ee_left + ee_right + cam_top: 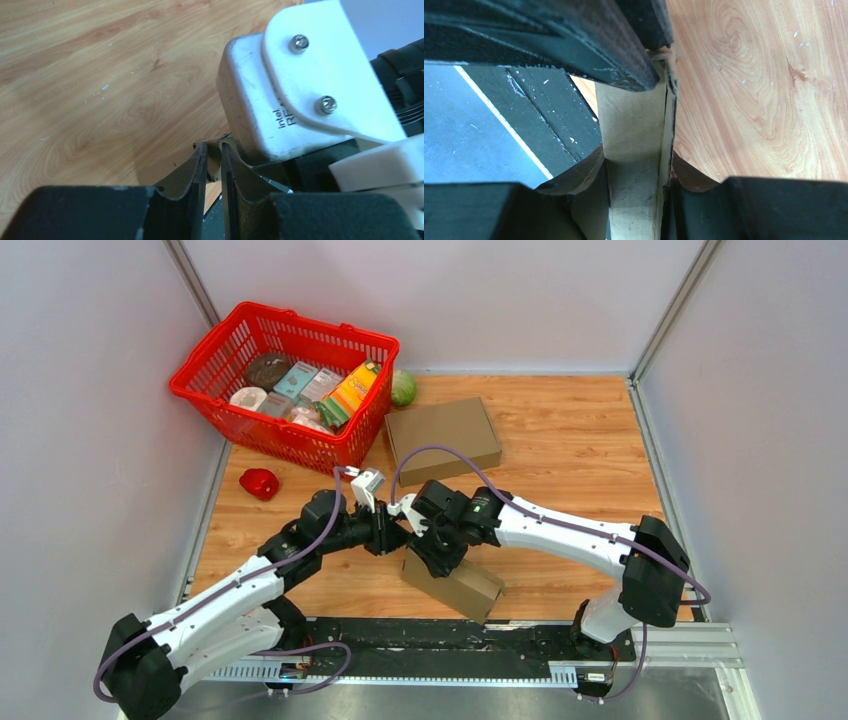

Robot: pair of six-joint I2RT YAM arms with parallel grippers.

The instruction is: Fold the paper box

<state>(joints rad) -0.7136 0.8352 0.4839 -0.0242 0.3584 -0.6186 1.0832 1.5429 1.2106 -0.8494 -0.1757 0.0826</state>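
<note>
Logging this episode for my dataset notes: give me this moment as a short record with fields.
paper box: partly folded, between the two arms
right gripper: shut on a panel of it
left gripper: jaws nearly together around a cardboard edge, grip uncertain
second cardboard box: farther back, no gripper on it
red basket: back left, holds groceries

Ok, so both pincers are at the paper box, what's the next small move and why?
Probably close the left pincer firmly on the edge of the paper box that it straddles: its gap looks narrow, but the pinch is unconfirmed. The right pincer clamps a box wall, steadying it.
</note>
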